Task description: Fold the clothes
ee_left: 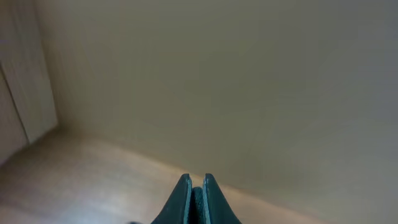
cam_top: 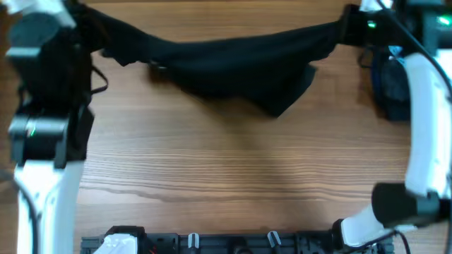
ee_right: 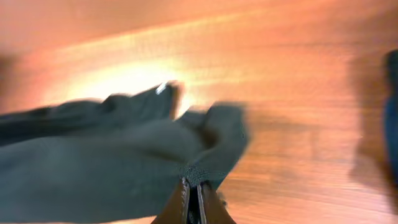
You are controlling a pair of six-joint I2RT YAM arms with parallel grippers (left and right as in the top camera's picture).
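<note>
The clothes, a black T-shirt (cam_top: 233,60), hang stretched in a band across the far side of the table, sagging in the middle with a flap drooping toward the right. My left gripper (ee_left: 196,183) is shut with a strip of dark fabric pinched between its fingers, and it holds the shirt's left end (cam_top: 95,32). The camera of this wrist looks away at a pale wall. My right gripper (ee_right: 193,185) is shut on the shirt's right end (cam_top: 342,28). In the right wrist view the grey-black cloth (ee_right: 93,168) spreads left of the jaws, with a small white mark (ee_right: 163,88) on it.
The wooden table (cam_top: 233,162) lies below the hanging shirt. A dark blue item (cam_top: 392,85) sits at the far right under the right arm, showing as a blue edge (ee_right: 392,106). A black rack (cam_top: 212,243) runs along the front edge.
</note>
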